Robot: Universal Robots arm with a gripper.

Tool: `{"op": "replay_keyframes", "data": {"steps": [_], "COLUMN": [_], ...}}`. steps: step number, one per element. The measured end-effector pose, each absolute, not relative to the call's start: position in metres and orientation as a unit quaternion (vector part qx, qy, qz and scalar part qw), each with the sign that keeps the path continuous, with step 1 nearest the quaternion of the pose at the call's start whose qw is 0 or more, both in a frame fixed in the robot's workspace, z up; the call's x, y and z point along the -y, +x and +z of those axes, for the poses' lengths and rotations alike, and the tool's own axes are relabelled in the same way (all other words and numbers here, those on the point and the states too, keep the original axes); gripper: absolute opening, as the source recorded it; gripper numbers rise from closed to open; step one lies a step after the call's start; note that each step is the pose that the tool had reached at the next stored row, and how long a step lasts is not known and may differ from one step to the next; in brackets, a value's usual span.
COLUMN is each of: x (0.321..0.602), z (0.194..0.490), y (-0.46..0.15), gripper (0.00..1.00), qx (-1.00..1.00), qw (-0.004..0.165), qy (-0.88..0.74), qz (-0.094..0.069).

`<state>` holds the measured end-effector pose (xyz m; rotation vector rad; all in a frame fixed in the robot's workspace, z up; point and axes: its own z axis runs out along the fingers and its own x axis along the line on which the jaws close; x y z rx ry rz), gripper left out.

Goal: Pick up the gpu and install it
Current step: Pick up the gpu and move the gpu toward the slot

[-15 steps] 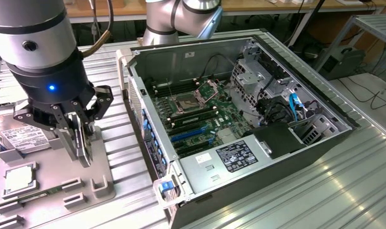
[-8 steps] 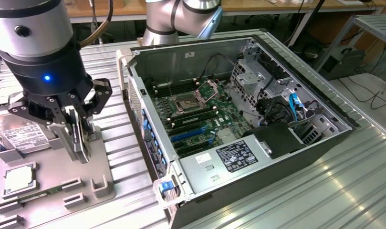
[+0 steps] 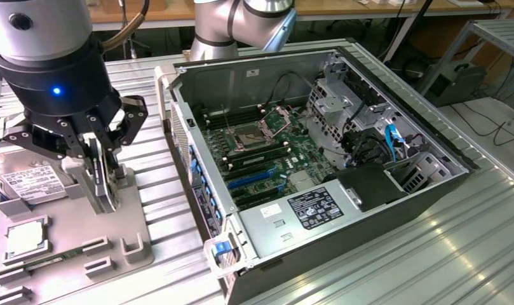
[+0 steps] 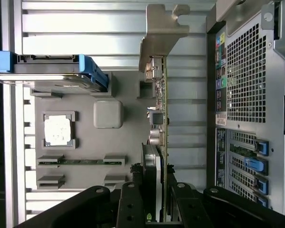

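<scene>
Gripper (image 3: 96, 155) pinched the gpu (image 3: 107, 190) across its flat faces, on the exterior view's left of the case (image 3: 367, 251); probably light, stiff, fragile.

UR arm (image 3: 239, 25) bent over, wrist (image 3: 49, 70) pointing approx straight down, pincer (image 3: 102, 176) fingers (image 4: 133, 204) clamped in narrow grip

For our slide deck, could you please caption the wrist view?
Pincer gripping the gpu edge-on over the grey parts tray, computer case beside it.
</scene>
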<state>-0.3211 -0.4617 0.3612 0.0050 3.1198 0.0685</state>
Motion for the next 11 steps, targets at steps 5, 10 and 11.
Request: {"op": "replay_keyframes", "data": {"steps": [5,10,11], "x": [0.462,0.462,0.462], "z": [0.371,0.379,0.380], "y": [-0.321,-0.321,-0.321], "gripper": [0.28,0.28,0.28], "qx": [-1.000,-1.000,-1.000], "qw": [0.011,0.011,0.011], "qy": [0.002,0.002,0.002], "qz": [0.022,0.022,0.022]}}
